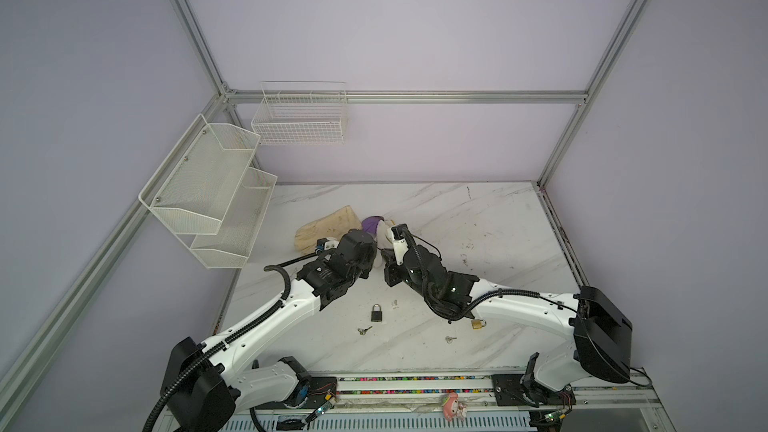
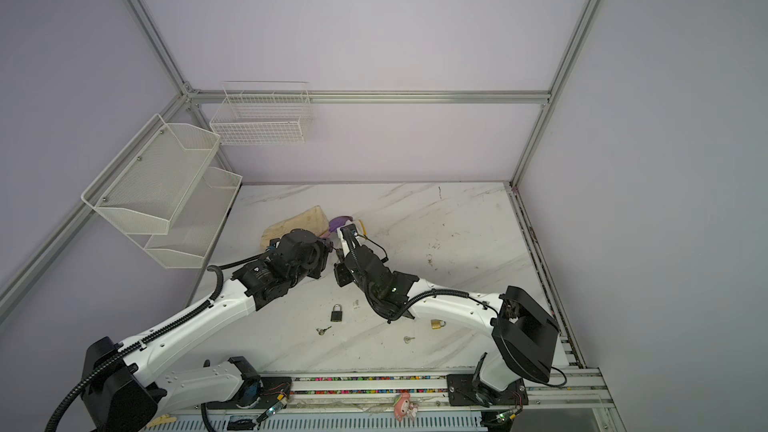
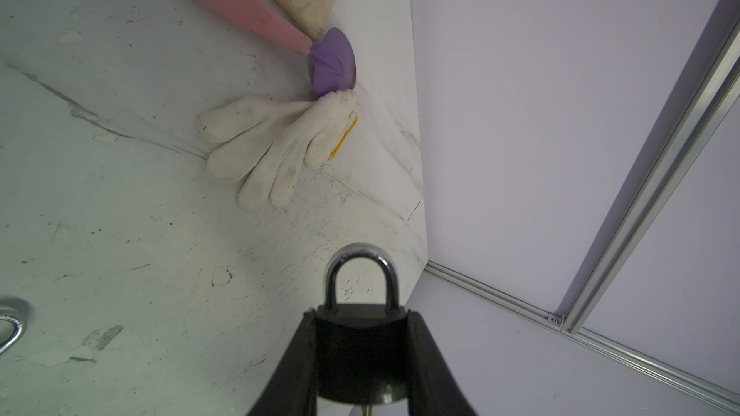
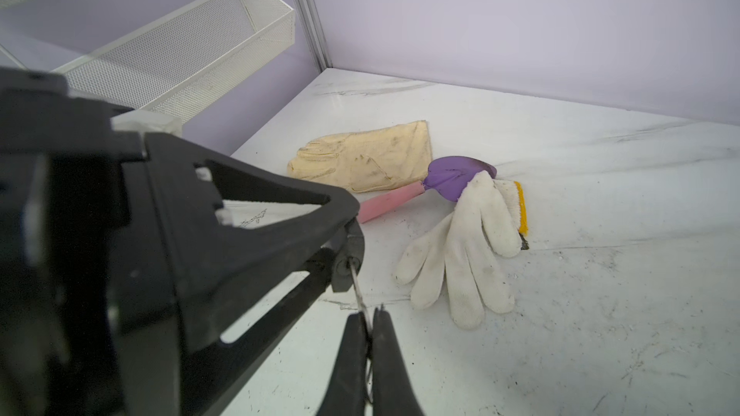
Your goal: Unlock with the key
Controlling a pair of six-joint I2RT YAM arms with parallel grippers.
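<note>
Aloft, the left gripper (image 3: 362, 316) clamps a black padlock (image 3: 358, 354) by its sides, while the right gripper (image 4: 367, 320) pinches a key (image 4: 356, 282) whose tip meets the padlock's keyhole.

We pinch the thin key (image 4: 357, 288) tight in our right gripper (image 4: 370, 320), its tip at the keyway of the black padlock (image 4: 343, 274) clamped in our left gripper (image 4: 338, 252), while a white glove (image 4: 460, 258), purple trowel (image 4: 456, 180) and yellow glove (image 4: 372, 162) lie on the marble table (image 4: 600, 274) beyond.
</note>
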